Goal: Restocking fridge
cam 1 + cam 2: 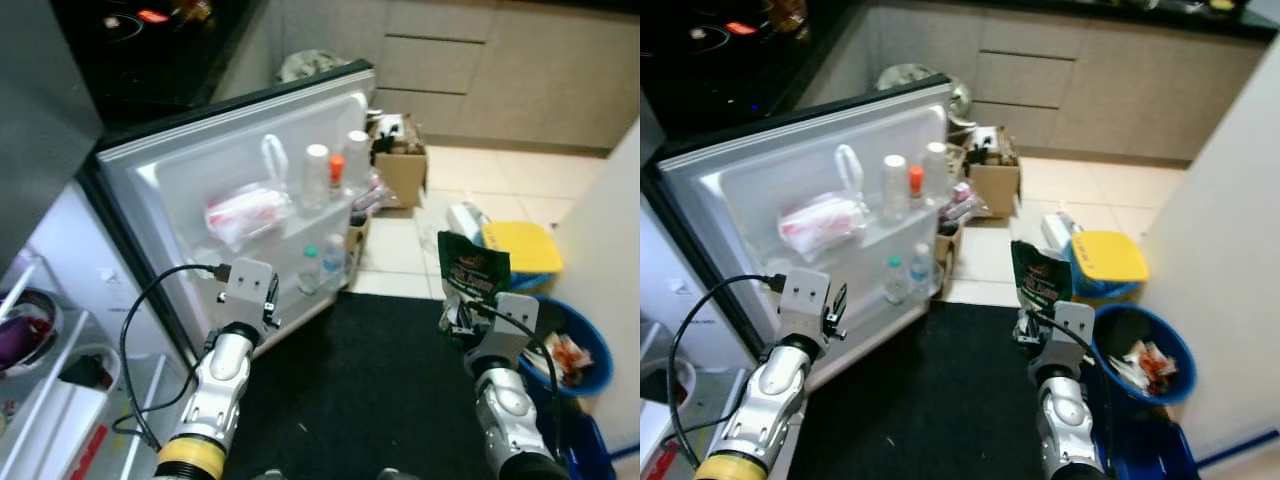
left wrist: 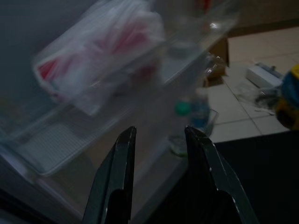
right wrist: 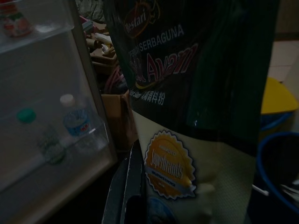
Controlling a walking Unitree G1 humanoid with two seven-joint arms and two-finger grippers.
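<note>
At the far left, the fridge interior (image 1: 40, 380) is seen with its shelves, a bowl (image 1: 25, 325) resting on one of them. The fridge door (image 1: 250, 200) is swung wide open beside it. Its upper rack is already stocked with a plastic bag (image 1: 245, 212) and several bottles (image 1: 317, 175), and two small water bottles (image 1: 322, 265) are stood in the lower rack. The left gripper (image 2: 156, 140) is held just before the door, its fingers spread apart with nothing between them. Further right, a dark green food pouch (image 1: 472, 275) is gripped upright by the right gripper (image 1: 462, 318), raised over the black mat (image 1: 370, 390) and well apart from the door. At the far right, a blue bin (image 1: 590, 350) and a yellow lid (image 1: 520, 245) are seen on the floor. The task is judged to be partly done: the door is open and some goods are shelved, but the pouch is not yet placed inside.
</note>
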